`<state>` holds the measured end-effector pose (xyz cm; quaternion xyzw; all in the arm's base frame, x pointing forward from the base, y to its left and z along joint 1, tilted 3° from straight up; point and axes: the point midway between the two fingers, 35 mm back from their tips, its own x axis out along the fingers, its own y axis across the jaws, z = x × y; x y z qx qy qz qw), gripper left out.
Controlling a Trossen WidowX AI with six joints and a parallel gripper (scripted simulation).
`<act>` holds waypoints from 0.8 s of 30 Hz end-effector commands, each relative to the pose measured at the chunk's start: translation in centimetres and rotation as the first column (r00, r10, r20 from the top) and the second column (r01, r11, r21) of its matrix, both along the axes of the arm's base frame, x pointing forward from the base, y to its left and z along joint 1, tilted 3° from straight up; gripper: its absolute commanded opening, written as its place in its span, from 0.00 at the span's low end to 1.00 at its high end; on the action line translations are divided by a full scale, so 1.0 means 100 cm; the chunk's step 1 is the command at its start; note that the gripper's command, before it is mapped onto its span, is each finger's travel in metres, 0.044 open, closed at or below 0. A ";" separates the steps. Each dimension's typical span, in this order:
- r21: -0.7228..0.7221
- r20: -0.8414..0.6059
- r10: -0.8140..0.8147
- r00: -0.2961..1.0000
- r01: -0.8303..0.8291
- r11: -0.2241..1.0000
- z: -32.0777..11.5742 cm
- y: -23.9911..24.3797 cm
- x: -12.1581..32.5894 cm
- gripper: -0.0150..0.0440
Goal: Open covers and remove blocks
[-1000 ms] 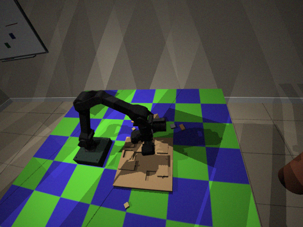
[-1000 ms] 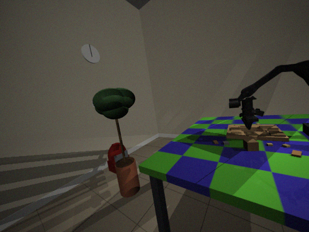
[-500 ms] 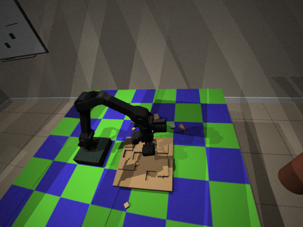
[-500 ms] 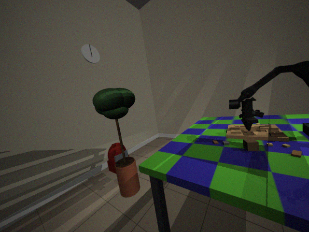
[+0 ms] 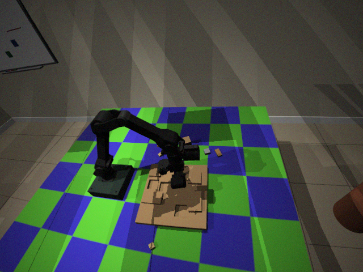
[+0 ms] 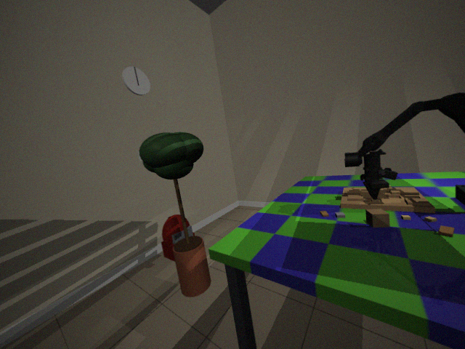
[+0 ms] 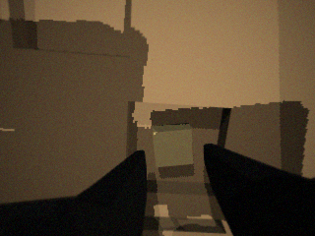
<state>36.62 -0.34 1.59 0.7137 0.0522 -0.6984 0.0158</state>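
The tan puzzle board [image 5: 173, 221] [image 6: 351, 203] lies on the checkered table, with covers and recesses partly in shadow. My gripper [image 6: 375, 196] [image 7: 174, 155] is partly open and empty, pointing down low over the board. A pale grey-green block [image 7: 169, 140] sits in a well, seen between and just ahead of the fingertips. A flat cover [image 5: 150, 198] lies at the board's left side and another cover [image 5: 194, 177] at its right. The arm hides the well under the hand in the top view.
Beyond the board stand a tan cube [image 5: 186, 139] [image 6: 377, 218], a grey block [image 5: 206, 151] [image 6: 339, 214] and an orange-brown block [image 5: 218, 152] [image 6: 323, 213]. Several small tan pieces lie near them. Another tan piece [image 5: 151, 246] lies in front of the board.
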 end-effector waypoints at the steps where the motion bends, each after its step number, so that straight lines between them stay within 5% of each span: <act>1: 0.003 0.000 -0.004 1.000 0.004 1.000 -0.001 0.001 0.000 0.50; 17: 0.003 0.000 -0.004 1.000 0.004 1.000 -0.012 0.001 0.000 0.50; 24: 0.000 0.000 0.000 1.000 0.000 1.000 -0.010 0.001 0.000 0.42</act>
